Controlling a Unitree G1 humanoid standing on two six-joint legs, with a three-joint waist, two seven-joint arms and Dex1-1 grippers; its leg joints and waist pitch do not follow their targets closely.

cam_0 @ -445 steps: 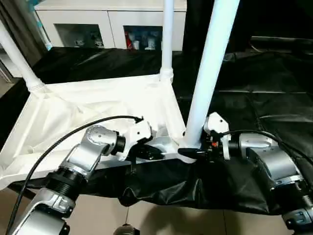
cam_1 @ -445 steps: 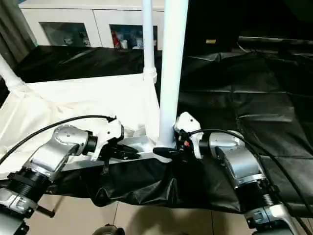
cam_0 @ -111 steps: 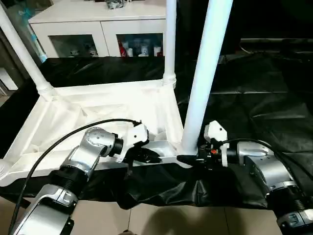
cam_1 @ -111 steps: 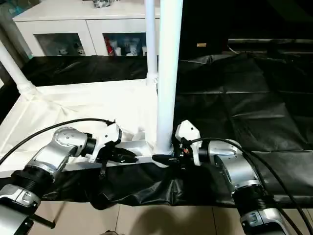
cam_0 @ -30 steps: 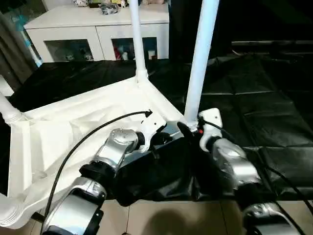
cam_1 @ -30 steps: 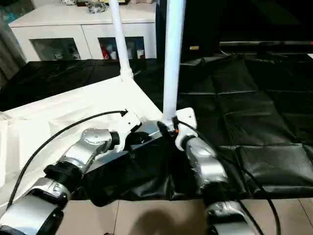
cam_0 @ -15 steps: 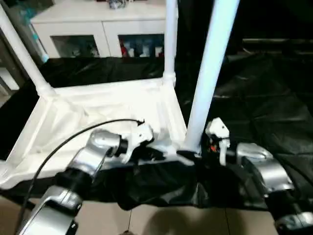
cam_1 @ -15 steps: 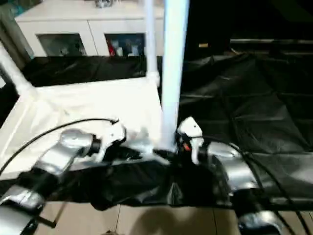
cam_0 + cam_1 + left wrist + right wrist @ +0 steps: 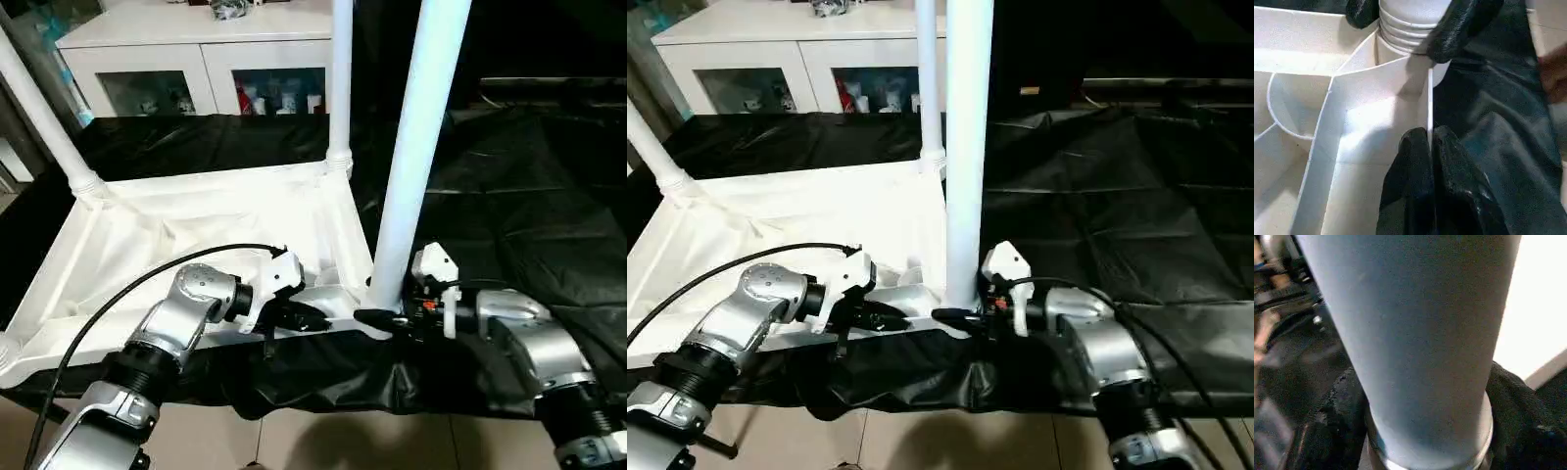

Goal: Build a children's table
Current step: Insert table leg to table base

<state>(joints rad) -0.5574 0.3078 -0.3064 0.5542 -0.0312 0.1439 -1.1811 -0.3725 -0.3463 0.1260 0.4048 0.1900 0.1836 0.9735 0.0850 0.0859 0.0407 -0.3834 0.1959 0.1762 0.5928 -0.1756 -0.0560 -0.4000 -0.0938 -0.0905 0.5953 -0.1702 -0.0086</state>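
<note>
The children's table lies upside down on black sheeting, its white tabletop (image 9: 196, 235) showing the ribbed underside. Three white legs stand in corner sockets: one at the far left (image 9: 39, 108), one at the back (image 9: 340, 78), and a thick near one (image 9: 416, 147) at the front right corner. My left gripper (image 9: 312, 317) is shut on the tabletop's thin near rim (image 9: 1429, 98) just left of that corner. My right gripper (image 9: 377, 318) wraps the near leg's ribbed base, its black fingers (image 9: 1327, 431) pressed against both sides of the tube.
A white cabinet (image 9: 196, 69) with glass fronts stands behind the work surface. Crumpled black sheeting (image 9: 529, 196) covers the surface to the right and hangs over the front edge above the tiled floor (image 9: 323, 441). A black cable (image 9: 147, 274) arcs over my left forearm.
The whole picture swung and settled as the camera moved. Both grippers stay at the near right corner, the left on the rim and the right at the leg's base.
</note>
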